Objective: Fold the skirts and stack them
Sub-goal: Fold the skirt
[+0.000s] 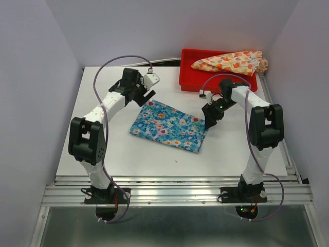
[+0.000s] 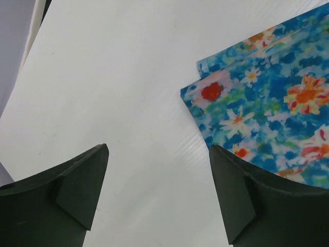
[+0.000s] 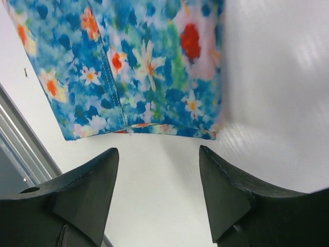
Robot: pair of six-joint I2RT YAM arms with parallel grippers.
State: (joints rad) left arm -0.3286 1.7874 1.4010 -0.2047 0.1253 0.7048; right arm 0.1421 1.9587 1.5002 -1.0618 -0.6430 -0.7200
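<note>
The blue floral skirt lies folded flat in the middle of the white table. My left gripper hovers just off its far left corner, open and empty; the left wrist view shows that corner of the skirt beside the right finger. My right gripper is at the skirt's right edge, open and empty; the right wrist view shows the skirt's edge just beyond the fingertips. The cream-yellow skirt lies bunched in the red tray at the back right.
Pale walls close in the table on the left, back and right. A metal rail runs along the near edge by the arm bases. Purple cables loop from both arms.
</note>
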